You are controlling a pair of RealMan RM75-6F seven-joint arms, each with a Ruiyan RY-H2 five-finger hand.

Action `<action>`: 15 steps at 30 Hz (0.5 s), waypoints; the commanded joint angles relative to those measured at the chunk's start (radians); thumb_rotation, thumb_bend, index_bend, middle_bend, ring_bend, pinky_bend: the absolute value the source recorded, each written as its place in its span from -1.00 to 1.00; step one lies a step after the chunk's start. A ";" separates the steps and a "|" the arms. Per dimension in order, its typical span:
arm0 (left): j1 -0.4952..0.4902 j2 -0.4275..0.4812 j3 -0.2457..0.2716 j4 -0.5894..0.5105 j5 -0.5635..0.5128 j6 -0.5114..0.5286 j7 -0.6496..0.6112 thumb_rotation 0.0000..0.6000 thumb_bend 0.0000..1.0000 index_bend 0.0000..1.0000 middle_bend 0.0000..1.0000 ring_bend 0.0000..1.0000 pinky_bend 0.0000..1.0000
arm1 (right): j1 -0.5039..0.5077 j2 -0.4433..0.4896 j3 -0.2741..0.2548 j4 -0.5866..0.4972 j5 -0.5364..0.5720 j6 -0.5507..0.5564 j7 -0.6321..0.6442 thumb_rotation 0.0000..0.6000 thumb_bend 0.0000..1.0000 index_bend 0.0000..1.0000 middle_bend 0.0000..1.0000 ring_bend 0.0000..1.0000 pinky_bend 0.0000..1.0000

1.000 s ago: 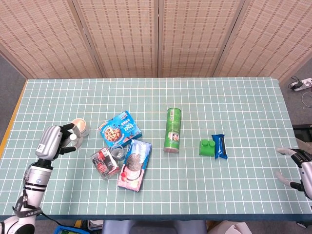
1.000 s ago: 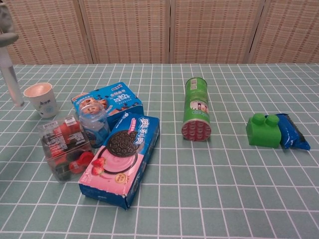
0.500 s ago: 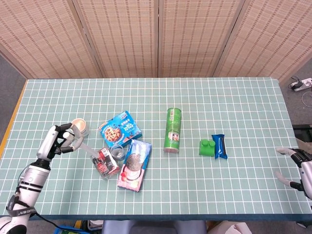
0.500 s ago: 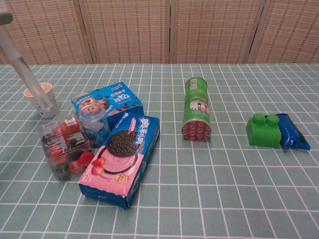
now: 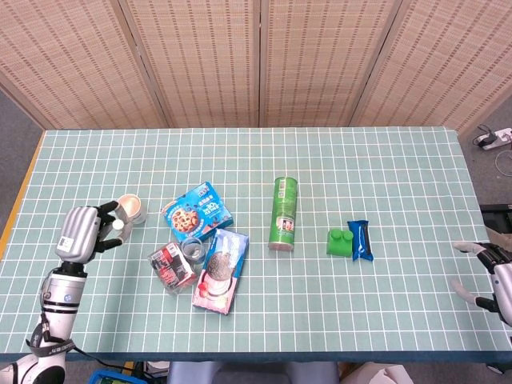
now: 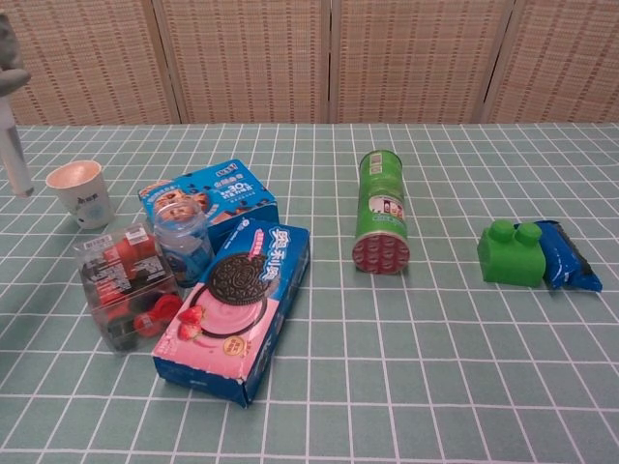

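A thin translucent rod (image 6: 14, 155) is held in the left hand (image 5: 81, 232), whose fingers are curled around its upper end. In the chest view the rod is seen almost upright at the far left, its lower tip just left of the paper cup (image 5: 130, 208) and apart from it. In the head view the rod is barely made out against the hand. It is judged to be light, stiff and smooth, probably plastic, so it could slip or swing if pinched loosely. A firm hold near the top, as shown, is thought best, and a lower hold would give more control of the tip. The right hand (image 5: 490, 270) is kept at the table's (image 5: 384, 176) right edge, fingers spread and nothing in it. Compared with half a second ago, the rod has been drawn back. It was then slanted down across the cup toward the clear box of red items (image 5: 170, 264), and it is now raised and nearly vertical, while the packages are unmoved.
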 commanded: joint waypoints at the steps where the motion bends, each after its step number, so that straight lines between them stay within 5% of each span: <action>1: 0.010 0.046 -0.021 -0.082 -0.062 -0.077 -0.253 1.00 0.01 0.49 1.00 1.00 1.00 | 0.002 0.000 0.000 0.000 0.001 -0.003 -0.002 1.00 -0.67 -0.41 -0.28 -0.42 -0.25; 7: 0.019 0.108 -0.034 -0.122 -0.063 -0.139 -0.402 1.00 0.01 0.50 1.00 1.00 1.00 | 0.000 -0.001 -0.001 -0.005 0.000 -0.001 -0.010 1.00 -0.67 -0.41 -0.28 -0.42 -0.25; 15: 0.011 0.090 -0.025 -0.152 -0.024 -0.122 -0.378 1.00 0.01 0.50 1.00 1.00 1.00 | 0.000 -0.002 -0.004 -0.007 -0.009 0.003 -0.015 1.00 -0.67 -0.41 -0.28 -0.42 -0.25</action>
